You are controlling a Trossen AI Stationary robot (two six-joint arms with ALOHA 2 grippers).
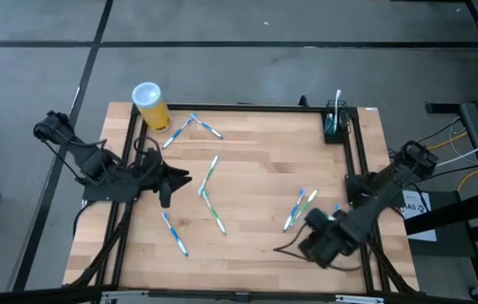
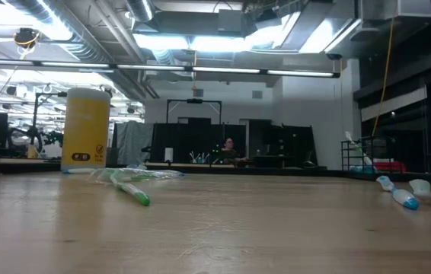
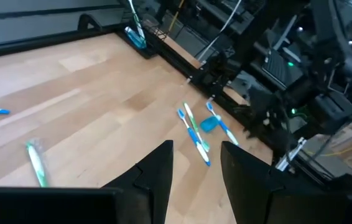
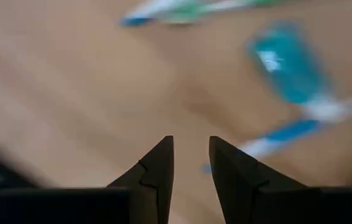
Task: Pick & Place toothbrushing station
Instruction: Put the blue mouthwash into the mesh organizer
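My right gripper [image 4: 191,155] hangs low over the pale wooden tabletop [image 1: 256,181], jaws narrowly parted and empty, with scattered blue-and-white plastic toothbrushes [image 1: 300,209] just beyond. My left gripper [image 3: 196,163], likewise slightly apart and empty, waits by the left edge. The small black rectangular toothbrushing station [image 1: 335,123] sits in the far right corner, and I judge that a narrow gap could nudge a brush away instead of straddling it.

Grey floor [image 1: 264,21], bright ceiling lights [image 2: 200,38]
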